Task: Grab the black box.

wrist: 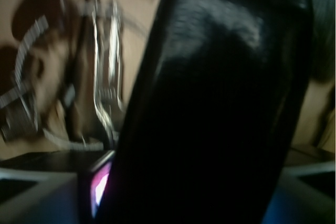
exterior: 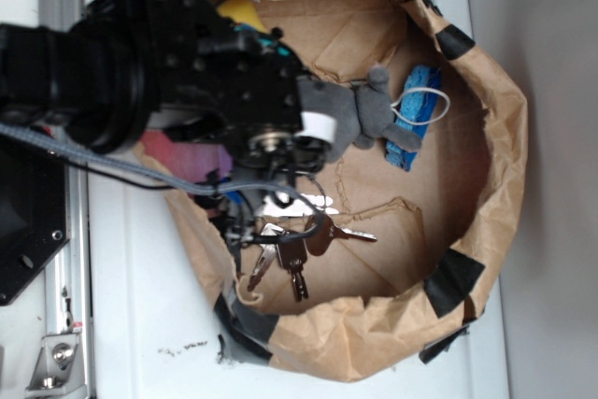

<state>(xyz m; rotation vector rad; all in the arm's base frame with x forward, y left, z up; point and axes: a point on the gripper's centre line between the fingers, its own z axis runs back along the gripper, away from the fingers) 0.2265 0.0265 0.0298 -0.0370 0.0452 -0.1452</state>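
The black box [wrist: 220,103] fills most of the wrist view. It is glossy, tilted and very close to the camera. It stands between my gripper's [wrist: 181,192] grey fingers [wrist: 37,192], which show at the bottom left and bottom right, and the jaws are closed on it. In the exterior view my gripper [exterior: 280,161] reaches down into the brown paper bag [exterior: 495,137] at its left side. The arm hides the box there.
Inside the bag lie a grey plush toy [exterior: 360,109], a blue item with a white cord [exterior: 416,119], a bunch of keys [exterior: 299,249], a yellow thing [exterior: 241,11] and a pink thing [exterior: 187,156]. Black tape patches [exterior: 453,282] sit on the bag's rim.
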